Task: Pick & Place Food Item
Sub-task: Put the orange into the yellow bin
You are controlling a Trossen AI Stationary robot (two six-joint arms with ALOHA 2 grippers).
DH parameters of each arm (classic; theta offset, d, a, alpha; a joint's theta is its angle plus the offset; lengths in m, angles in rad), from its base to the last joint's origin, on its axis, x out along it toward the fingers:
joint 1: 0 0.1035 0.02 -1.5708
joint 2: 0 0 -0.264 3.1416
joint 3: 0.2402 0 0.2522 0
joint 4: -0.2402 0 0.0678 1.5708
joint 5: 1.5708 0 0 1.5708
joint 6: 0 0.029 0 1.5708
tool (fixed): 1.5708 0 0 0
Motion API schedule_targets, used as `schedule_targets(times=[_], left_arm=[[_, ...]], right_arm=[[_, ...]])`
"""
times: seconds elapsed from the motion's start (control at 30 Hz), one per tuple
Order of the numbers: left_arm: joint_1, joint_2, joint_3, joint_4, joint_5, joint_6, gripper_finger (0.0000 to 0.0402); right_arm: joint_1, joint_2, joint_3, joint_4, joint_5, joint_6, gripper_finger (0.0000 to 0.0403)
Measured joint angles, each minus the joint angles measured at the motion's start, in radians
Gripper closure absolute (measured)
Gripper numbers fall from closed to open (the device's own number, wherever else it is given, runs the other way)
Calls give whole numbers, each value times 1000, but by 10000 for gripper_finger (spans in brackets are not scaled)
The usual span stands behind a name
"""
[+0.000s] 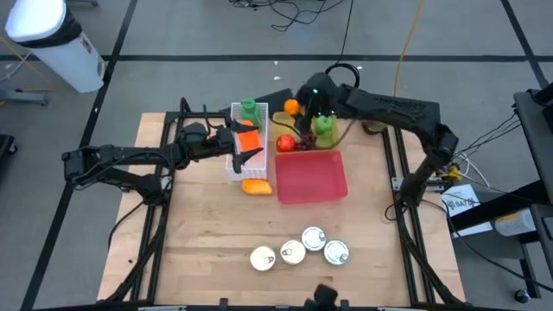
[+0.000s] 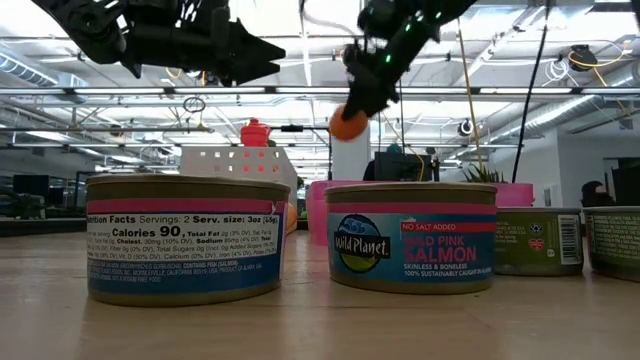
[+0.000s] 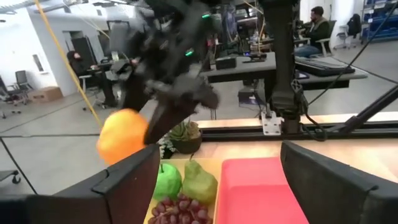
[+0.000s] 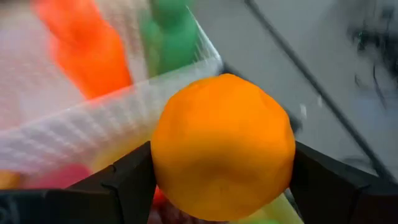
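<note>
A round orange (image 4: 222,146) sits between the fingers of my right gripper (image 1: 295,109), high above the table's far middle, near the white basket's (image 1: 235,164) far right corner. In the low view the orange (image 2: 348,122) hangs in the air. My left gripper (image 1: 252,142) hovers open over the white basket, which holds an orange piece (image 1: 248,138) and a green piece (image 1: 251,108). The left wrist view looks past my left gripper's open fingers (image 3: 227,180) at the orange (image 3: 121,135). My right gripper pinches the orange between its two fingers, one on each side (image 4: 163,163) of its widest part. The fingers (image 2: 372,85) come from above, slanting down. The orange is lifted clear of the table and everything on it.
A pink tray (image 1: 311,177) lies right of the basket. A green apple, a green pear, grapes (image 1: 304,138) and a red fruit (image 1: 284,143) lie beyond it. A yellow-orange piece (image 1: 257,186) lies by the basket's near end. Several tins (image 1: 300,249) stand by the near edge.
</note>
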Motion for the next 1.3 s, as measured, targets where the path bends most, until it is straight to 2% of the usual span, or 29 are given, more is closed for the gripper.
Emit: schedule_targets(times=[0.27, 0.5, 0.87, 1.17, 1.23, 1.3], left_arm=[[0, 1, 0, -16, 2, -4, 67], [-2, 1, 0, -34, 2, -5, 66], [-2, 1, 0, -54, 2, -7, 77], [-2, 1, 0, -54, 2, -7, 83], [-2, 1, 0, -57, 2, -7, 85], [-2, 1, 0, -61, 2, -7, 87]], right_arm=[[-43, 190, 44, -56, -51, -3, 111], [-43, 285, 44, -72, -49, -9, 111], [-53, 290, 30, -181, -47, -2, 111], [-48, 285, -60, -126, -48, -53, 111], [-46, 285, -77, -113, -49, -71, 94], [-41, 286, -90, -99, -47, -74, 60]])
